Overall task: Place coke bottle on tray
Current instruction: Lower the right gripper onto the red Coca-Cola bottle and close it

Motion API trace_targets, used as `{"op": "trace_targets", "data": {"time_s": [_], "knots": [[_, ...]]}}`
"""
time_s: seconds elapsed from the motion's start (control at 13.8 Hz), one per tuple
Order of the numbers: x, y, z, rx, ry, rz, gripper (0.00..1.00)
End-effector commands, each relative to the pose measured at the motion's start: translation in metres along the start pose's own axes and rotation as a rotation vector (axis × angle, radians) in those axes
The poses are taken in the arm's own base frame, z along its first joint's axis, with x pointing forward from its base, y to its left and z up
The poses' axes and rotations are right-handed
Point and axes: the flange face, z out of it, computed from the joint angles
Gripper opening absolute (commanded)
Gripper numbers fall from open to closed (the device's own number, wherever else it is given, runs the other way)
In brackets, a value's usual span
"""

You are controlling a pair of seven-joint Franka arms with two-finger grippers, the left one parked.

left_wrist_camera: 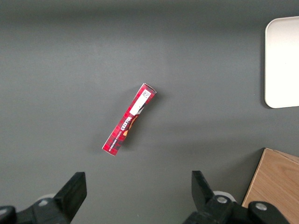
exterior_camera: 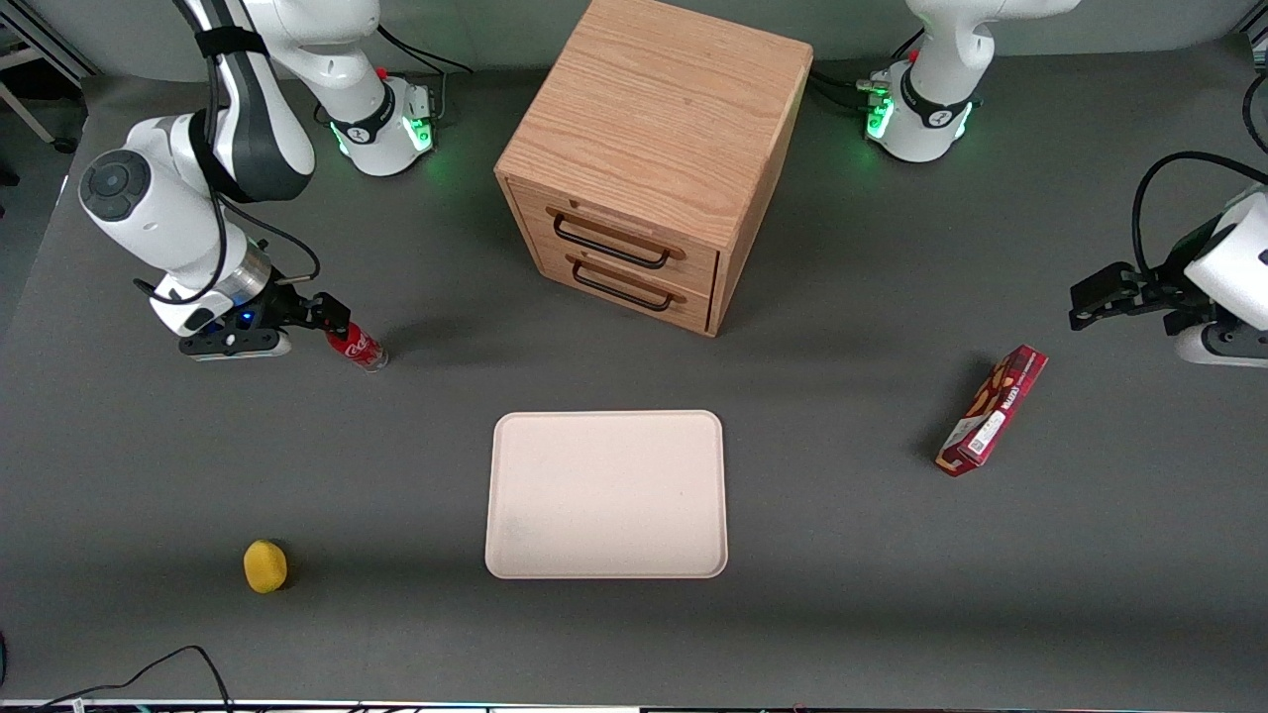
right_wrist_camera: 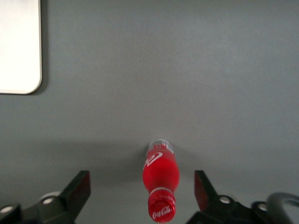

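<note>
Bottle standing on table, at about 10 o'clock from tray, well apart. Gripper over its cap, jaws wide, fingers either side, not touching. Snack box toward parked arm's end. Yellow ball at 8 o'clock from tray. Drawer cabinet at 12.
</note>
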Motion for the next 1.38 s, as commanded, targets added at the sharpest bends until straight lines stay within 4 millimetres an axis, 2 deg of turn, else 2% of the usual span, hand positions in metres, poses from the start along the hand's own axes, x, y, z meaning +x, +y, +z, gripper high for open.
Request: {"op": "trace_targets", "data": {"time_s": [0.0,0.29,0.36,0.51,0.72,0.8,0.94,1.09,1.16,1.3], "knots": [[-0.022,0.002,0.006,0.007,0.028,-0.021,0.91],[-0.037,0.004,0.027,0.005,0.038,-0.021,0.82],[-0.037,0.004,0.027,0.004,0.036,-0.021,0.69],[-0.037,0.004,0.027,0.004,0.035,-0.022,0.51],[-0.037,0.004,0.027,0.004,0.032,-0.022,0.12],[-0.038,0.004,0.027,0.004,0.030,-0.024,0.05],[-0.038,0.004,0.029,0.004,0.025,-0.024,0.05],[-0.038,0.003,0.029,0.004,0.022,-0.025,0.00],[-0.034,-0.001,0.024,0.005,0.015,-0.029,0.00],[-0.013,-0.017,-0.005,0.009,-0.003,-0.040,0.00]]}}
